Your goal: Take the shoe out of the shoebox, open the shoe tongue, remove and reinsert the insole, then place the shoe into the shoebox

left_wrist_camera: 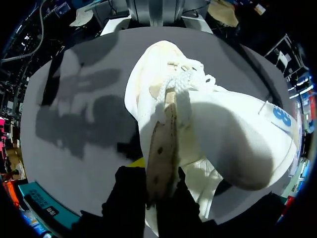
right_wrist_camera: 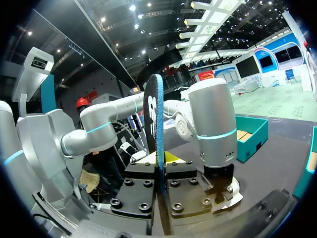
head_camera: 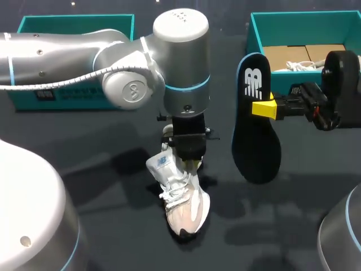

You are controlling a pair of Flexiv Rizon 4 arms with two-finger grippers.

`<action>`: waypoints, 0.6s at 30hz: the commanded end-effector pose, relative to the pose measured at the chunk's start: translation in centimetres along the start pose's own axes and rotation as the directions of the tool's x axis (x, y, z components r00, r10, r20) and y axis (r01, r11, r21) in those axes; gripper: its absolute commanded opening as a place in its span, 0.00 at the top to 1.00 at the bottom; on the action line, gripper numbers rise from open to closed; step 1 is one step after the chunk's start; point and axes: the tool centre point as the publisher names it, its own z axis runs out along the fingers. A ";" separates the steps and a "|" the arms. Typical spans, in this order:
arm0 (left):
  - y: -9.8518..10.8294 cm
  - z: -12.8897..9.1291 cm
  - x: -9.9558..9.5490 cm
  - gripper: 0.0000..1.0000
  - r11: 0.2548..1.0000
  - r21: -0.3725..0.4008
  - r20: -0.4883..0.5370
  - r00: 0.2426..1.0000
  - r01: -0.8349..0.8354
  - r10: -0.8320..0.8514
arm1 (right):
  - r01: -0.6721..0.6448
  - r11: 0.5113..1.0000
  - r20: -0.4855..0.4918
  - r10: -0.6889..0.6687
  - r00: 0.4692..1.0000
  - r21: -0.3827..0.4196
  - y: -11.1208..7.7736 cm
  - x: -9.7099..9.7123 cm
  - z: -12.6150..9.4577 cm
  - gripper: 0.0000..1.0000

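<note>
Sitting far left is a teal box [head_camera: 73, 23]; an arm hides its inside. Far right, the teal shoebox [head_camera: 304, 21] holds brown card [head_camera: 287, 55] and something white. Between them, on the dark table [head_camera: 101, 147], stands the white shoe [head_camera: 183, 203]. The left gripper [head_camera: 189, 160] is pinched tight on its tongue [left_wrist_camera: 163, 148]. The right gripper [head_camera: 269, 108] is squeezed on the black insole [head_camera: 256, 135], held up in the air, right of the shoe.

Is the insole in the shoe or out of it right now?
Out. The right gripper holds the insole in the air, apart from the shoe, which the left gripper grips on the table.
</note>
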 end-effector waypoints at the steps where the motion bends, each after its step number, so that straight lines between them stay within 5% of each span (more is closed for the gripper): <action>1: 0.6 1.1 -0.7 1.00 1.000 0.011 -0.011 1.000 0.006 -0.006 | -0.001 1.000 0.000 0.001 1.000 0.001 -0.1 0.0 0.2 1.00; 18: 0.8 2.2 -1.8 1.00 0.997 -0.039 0.012 0.998 -0.069 0.069 | -0.001 1.000 0.000 0.001 1.000 0.001 -0.1 0.0 0.2 1.00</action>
